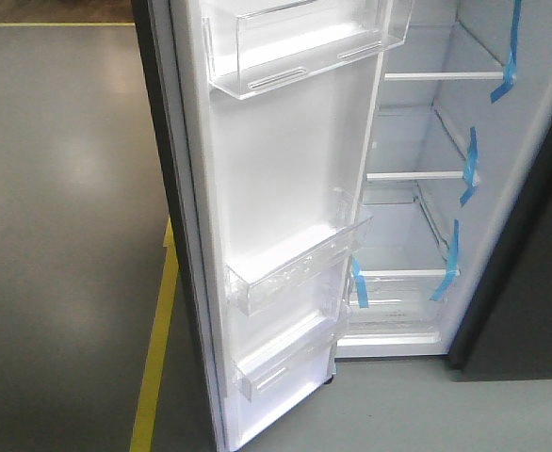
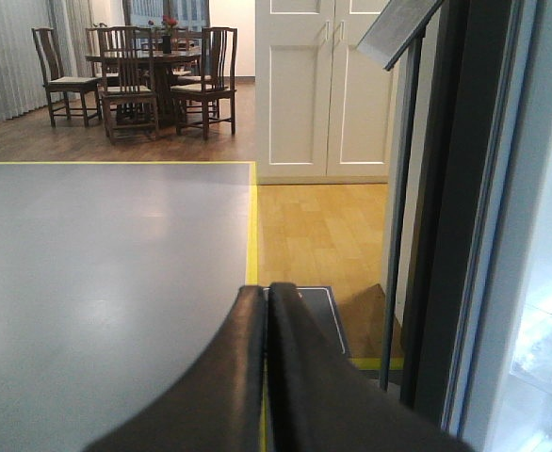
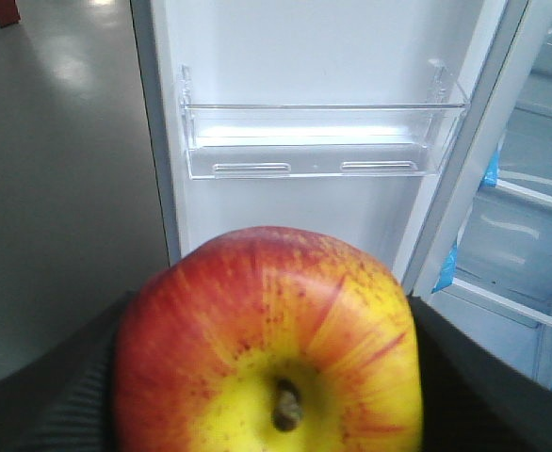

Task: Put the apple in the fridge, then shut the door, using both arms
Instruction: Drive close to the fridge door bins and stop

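Filling the bottom of the right wrist view, the apple [image 3: 271, 339] is being held by the right gripper [image 3: 271, 377], whose dark fingers [image 3: 55, 400] are being pressed against both its sides. Its underside is being cut off by the frame edge, and most of each finger is being hidden behind the fruit. It is being held in the air, outside the fridge [image 1: 427, 122], facing the white inner side of the open door [image 3: 285, 47], with a clear bin [image 3: 314, 141] seen above it.

The left gripper [image 2: 267, 320] is being shown closed, its two fingers touching with nothing between them, beside the door's dark outer edge.

In the front view the top of the fridge and the uppermost door bin [image 1: 295, 47] are being cropped by the frame, and the lowest compartment is being partly screened by the door, so its contents cannot be made out. Glass shelves [image 1: 443, 75] are being marked at their ends by strips of blue tape [image 1: 469, 165].

A glossy grey floor [image 1: 59, 188] is being bordered by a yellow line [image 1: 154, 358]. Beyond it, wooden flooring [image 2: 318, 235], a dining table with chairs [image 2: 154, 66] and white cupboard doors [image 2: 323, 94] are being shown.

The apple is being presented stem-first: red skin with fine streaks, and a yellow patch around a short brown stem.
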